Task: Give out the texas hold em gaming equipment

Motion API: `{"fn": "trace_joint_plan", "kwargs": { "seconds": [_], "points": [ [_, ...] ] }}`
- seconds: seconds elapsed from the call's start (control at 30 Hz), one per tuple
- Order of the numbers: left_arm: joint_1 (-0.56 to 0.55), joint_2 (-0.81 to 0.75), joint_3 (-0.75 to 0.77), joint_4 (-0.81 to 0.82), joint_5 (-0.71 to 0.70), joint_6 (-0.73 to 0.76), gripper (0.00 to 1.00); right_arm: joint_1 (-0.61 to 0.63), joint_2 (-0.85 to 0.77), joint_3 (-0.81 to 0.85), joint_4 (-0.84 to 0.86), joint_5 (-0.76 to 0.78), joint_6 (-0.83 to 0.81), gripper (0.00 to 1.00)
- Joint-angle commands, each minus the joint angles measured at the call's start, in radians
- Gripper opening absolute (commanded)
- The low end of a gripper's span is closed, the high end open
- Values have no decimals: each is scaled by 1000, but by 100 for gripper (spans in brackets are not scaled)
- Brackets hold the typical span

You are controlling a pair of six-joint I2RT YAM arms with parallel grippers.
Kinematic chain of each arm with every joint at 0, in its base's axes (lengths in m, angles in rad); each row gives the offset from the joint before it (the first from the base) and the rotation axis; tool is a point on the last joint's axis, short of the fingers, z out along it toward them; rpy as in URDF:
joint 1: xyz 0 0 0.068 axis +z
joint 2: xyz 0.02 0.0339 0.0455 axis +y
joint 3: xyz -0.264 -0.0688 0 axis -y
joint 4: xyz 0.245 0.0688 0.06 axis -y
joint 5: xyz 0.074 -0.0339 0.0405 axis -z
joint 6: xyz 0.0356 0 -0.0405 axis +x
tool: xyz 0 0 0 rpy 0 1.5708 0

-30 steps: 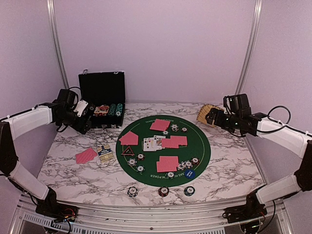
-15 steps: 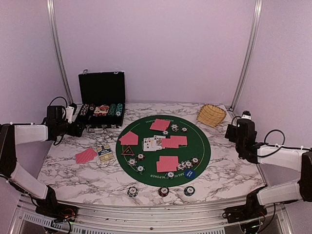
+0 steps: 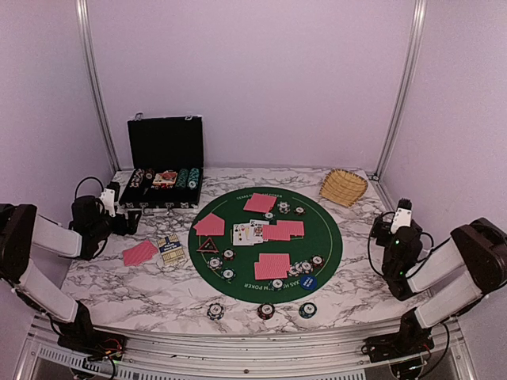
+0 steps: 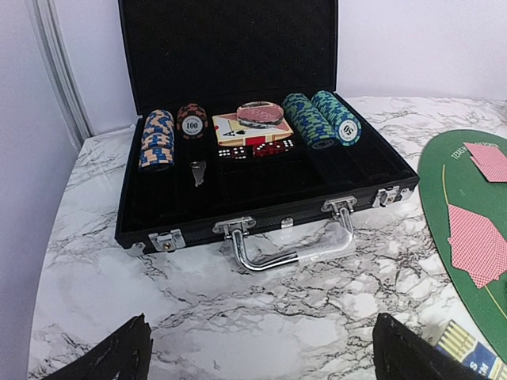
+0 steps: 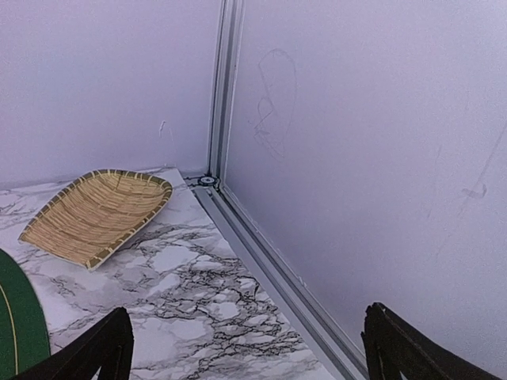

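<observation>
From above: cards [image 3: 272,266] and chips [image 3: 228,274] sit on the green mat [image 3: 321,226]. Left wrist: left gripper [image 4: 261,352] wide, empty — a low swing could bump the case [image 4: 261,198]. Right wrist: right gripper [image 5: 242,348] wide, empty, near the wall [image 5: 356,158] — might scrape it.

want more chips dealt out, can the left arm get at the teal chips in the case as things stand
Probably yes. The case lies open facing the left gripper, jaws open, only bare table between, and the teal chips sit uncovered in its tray.
</observation>
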Motion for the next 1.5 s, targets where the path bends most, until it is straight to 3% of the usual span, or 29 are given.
{"fn": "trace_joint_plan", "kwargs": {
  "seconds": [0.0,0.17,0.27,0.33,0.43,0.6,0.67,1.47],
  "points": [
    [5,16,-73,250,-1,-31,99,-30,20,-13,246,-79,-46,99],
    [5,12,-139,359,-44,-48,99,-49,139,-14,364,-171,-75,99],
    [5,69,-217,581,-53,-57,99,-49,181,-16,424,-201,-101,99],
    [5,57,-202,523,-54,-50,99,-55,168,-36,428,-211,-81,99],
    [5,60,-201,531,-58,-54,99,-52,272,-43,568,-290,-128,99],
    [5,59,-202,530,-59,-55,99,-98,221,68,290,-237,-41,99],
    [5,58,-202,531,-59,-55,99,-165,190,115,128,-313,28,99],
    [5,58,-203,533,-59,-55,99,-188,186,102,155,-352,35,99]
  ]
}}
